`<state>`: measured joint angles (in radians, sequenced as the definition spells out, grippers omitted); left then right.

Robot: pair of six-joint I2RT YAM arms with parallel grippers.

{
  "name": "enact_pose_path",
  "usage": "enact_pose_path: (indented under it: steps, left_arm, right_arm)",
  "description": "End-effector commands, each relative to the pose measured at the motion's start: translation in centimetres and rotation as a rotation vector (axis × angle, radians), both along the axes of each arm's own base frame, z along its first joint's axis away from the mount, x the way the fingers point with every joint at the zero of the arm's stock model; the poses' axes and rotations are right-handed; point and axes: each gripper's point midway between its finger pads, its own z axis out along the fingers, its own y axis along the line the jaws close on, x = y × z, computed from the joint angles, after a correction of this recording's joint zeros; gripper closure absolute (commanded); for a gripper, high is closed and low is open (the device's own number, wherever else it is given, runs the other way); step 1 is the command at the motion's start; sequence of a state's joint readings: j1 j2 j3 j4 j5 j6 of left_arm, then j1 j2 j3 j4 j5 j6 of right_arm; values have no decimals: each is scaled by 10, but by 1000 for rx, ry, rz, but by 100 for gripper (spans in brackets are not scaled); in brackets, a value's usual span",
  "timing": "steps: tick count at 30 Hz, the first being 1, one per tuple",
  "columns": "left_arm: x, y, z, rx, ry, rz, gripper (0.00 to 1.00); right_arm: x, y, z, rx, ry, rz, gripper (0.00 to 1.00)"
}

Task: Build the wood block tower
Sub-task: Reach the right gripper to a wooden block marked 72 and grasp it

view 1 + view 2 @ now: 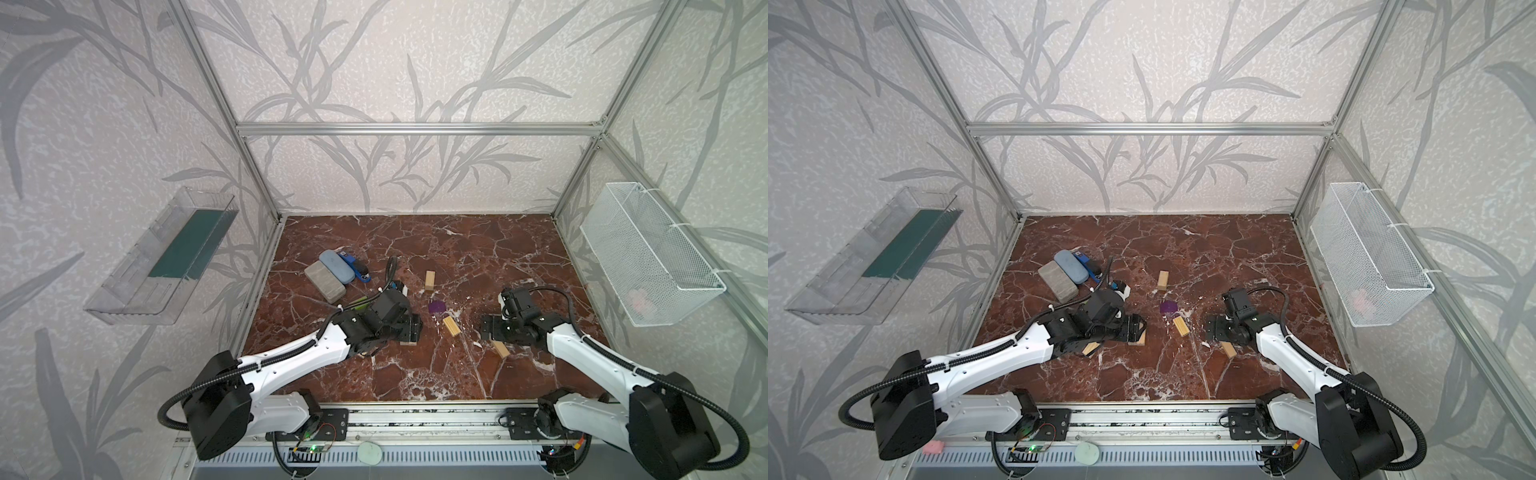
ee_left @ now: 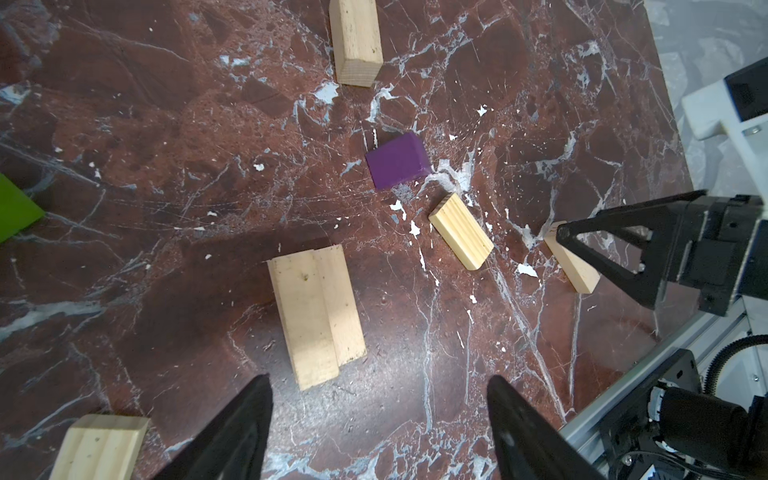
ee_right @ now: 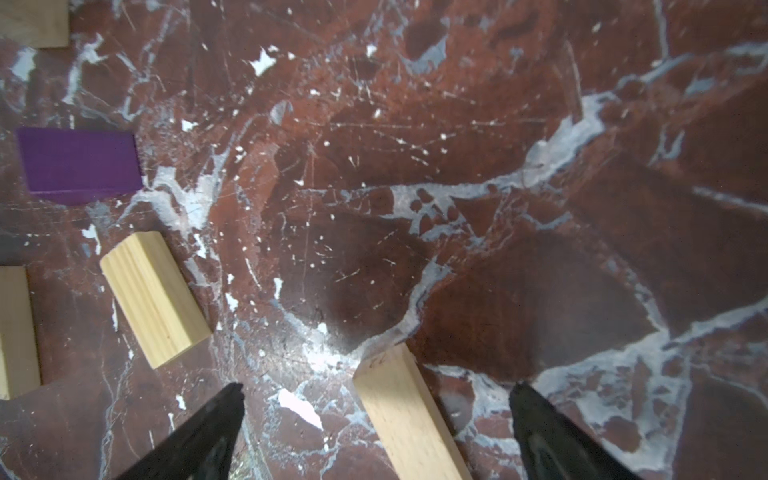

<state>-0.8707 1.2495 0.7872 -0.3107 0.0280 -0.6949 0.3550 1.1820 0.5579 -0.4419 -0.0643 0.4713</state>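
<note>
Base layer looks done: two wood blocks (image 2: 316, 316) lie side by side and touching. They show as the base pair (image 1: 408, 343) at lower centre in a top view, with the left gripper (image 2: 380, 415) spread wide over them and holding nothing. The right gripper (image 3: 376, 392) is also wide, straddling a pale brick (image 1: 500, 349) right of centre, long axis diagonal from upper left to lower right. Next, I'd say: close across its narrow sides, lift, turn it crosswise onto the pair.

No words, brands, numbers or signs are legible; a pale mark on the blue stapler-like item (image 1: 351, 266), left of centre, is too small to read.
</note>
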Motion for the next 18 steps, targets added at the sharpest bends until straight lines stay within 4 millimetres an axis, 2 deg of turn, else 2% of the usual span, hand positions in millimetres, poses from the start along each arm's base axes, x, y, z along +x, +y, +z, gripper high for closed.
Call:
enact_pose_path:
  steps: [1,5,13,18]
  left_arm:
    - [1,-6,10,-57,-23,3,16]
    - [2,-7,11,-62,-24,10,13]
    - [2,0,9,-51,-30,34,11]
    - [3,2,10,-47,-35,39,11]
  right_arm:
    - [-12,5,-8,27,78,15,4]
    - [-14,10,-13,36,127,44,8]
    - [-29,19,-19,37,183,74,24]
    - [-37,25,-15,-23,183,103,33]
